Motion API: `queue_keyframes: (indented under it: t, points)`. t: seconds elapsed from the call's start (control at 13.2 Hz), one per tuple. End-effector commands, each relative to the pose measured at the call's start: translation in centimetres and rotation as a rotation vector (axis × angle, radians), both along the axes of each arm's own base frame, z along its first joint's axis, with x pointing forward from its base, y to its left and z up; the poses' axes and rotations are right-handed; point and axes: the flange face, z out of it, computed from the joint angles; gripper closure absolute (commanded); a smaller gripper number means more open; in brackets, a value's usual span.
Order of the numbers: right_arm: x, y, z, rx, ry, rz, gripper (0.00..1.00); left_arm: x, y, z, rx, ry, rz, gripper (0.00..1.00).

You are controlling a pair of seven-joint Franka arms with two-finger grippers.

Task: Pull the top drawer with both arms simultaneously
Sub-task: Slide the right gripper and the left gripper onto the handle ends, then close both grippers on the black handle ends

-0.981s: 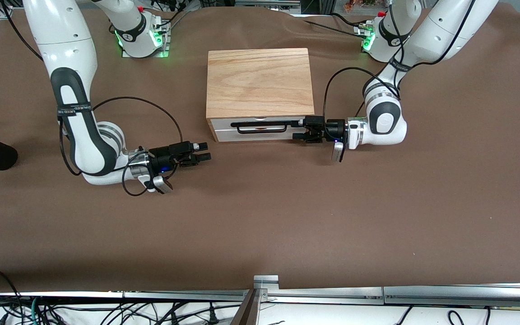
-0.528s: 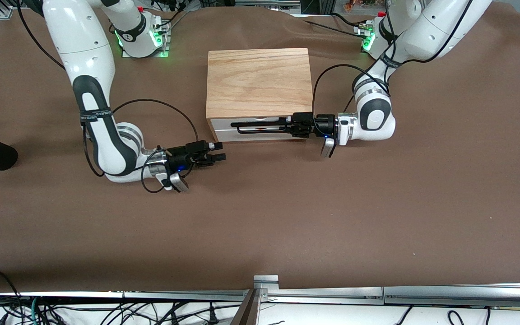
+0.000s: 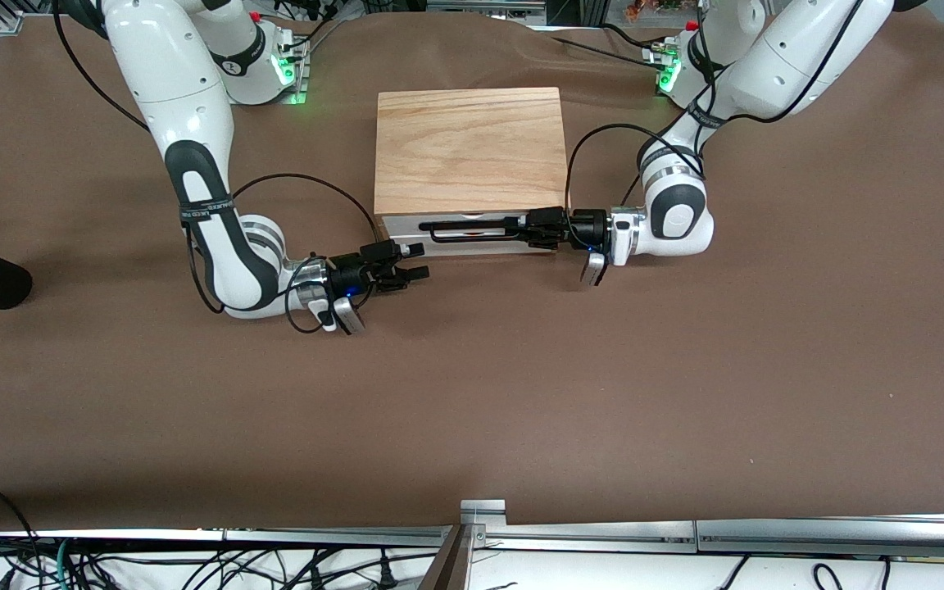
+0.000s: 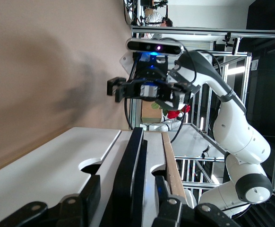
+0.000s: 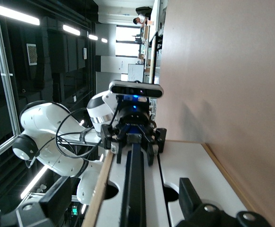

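The left hand point(image 3: 519, 228) slid along the black bar handle point(image 3: 472, 230) and narrowed its fingers around it. The right hand point(image 3: 416, 260) advanced toward the top drawer point(image 3: 472, 243), reaching its corner.

A robotics lab: aluminium frame rails point(image 3: 767, 537), cable tangles point(image 3: 193, 565), bolted arm bases point(image 3: 263, 70), brown table cover point(image 3: 521, 393).

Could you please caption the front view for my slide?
Left claw straddles the top drawer handle; right claw, open, nears its other end.
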Motion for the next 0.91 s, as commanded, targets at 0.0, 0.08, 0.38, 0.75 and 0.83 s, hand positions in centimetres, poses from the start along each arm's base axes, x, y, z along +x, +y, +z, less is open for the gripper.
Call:
queue_keyframes:
  t: [0.0, 0.08, 0.38, 0.75, 0.83]
  points:
    - [-1.8, 1.0, -0.6, 0.017, -0.015, 0.009, 0.00, -0.2, -0.3, 0.0, -0.019, -0.016, 0.018, 0.62]
    - [-2.3, 1.1, -1.0, 0.013, -0.011, 0.012, 0.00, -0.1, -0.3, 0.0, -0.019, -0.016, 0.020, 0.66]
    - [-3.6, 0.8, -2.0, 0.015, -0.025, 0.023, 0.00, -0.1, -0.3, 0.0, -0.019, -0.016, 0.020, 0.87]
    - [-4.5, 1.7, -2.0, 0.019, -0.036, 0.042, 0.09, -0.1, -0.2, 0.0, -0.019, -0.014, 0.023, 0.96]
    - [-4.7, 2.2, -1.8, 0.021, -0.040, 0.052, 0.10, -0.1, -0.2, 0.0, -0.018, -0.015, 0.021, 0.96]
